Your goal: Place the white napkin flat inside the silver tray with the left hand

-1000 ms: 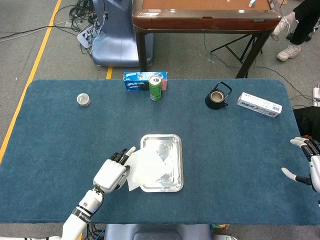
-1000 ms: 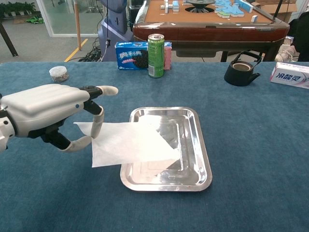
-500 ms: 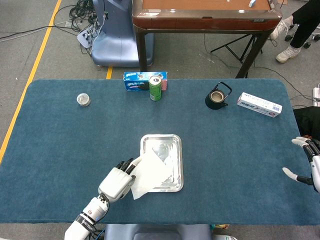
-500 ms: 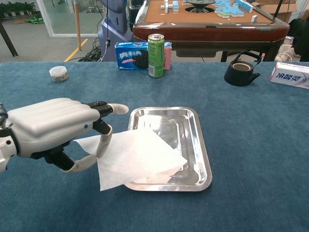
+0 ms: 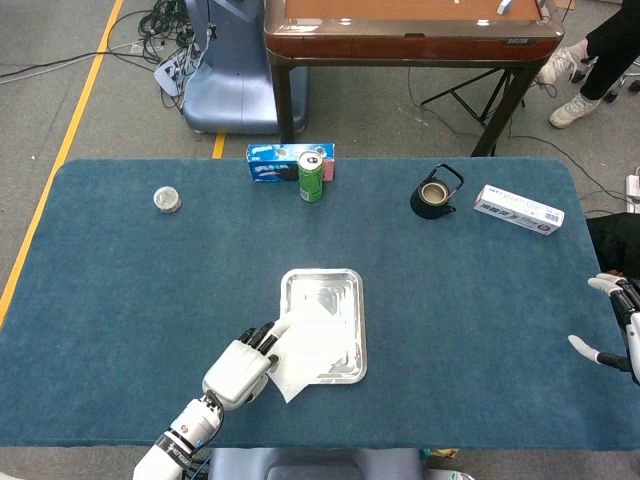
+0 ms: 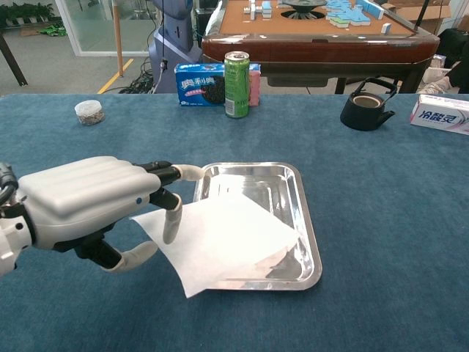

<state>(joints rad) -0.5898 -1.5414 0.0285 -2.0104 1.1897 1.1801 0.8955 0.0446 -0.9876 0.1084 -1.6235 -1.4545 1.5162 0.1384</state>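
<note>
Half the job is done, I'd say: the thin white paper napkin (image 6: pixel 223 238) now covers most of the near part of the shiny rectangular silver metal tray (image 6: pixel 304 220), with its left corner and near point hanging out over the tray's rim onto the blue felt tabletop (image 6: pixel 396 205). A second ago a good deal more of the sheet was off to the left of the tray, so the robot's white-shelled left hand (image 6: pixel 88 202) has been dragging it rightward and it's paying off. That hand has just let go of the napkin's left edge, thumb and a fingertip apart, other fingers stretched toward the tray's far-left corner; in the head view you can see the same hand (image 5: pixel 243 367) sitting just beside the tray's lower left. The sheet isn't flat yet, it's riding up over the rim and looks slightly lifted. My guess is it needs a bit more of a push to the right and away so it settles inside the walls. The right hand (image 5: pixel 618 325) is way off at the table's right edge, fingers spread, holding nothing, basically parked where it was. Green soda can (image 6: pixel 237 84) is right in front of the blue cookie box (image 6: pixel 201 84) at the back, black teapot well apart to the right, all untouched.
</note>
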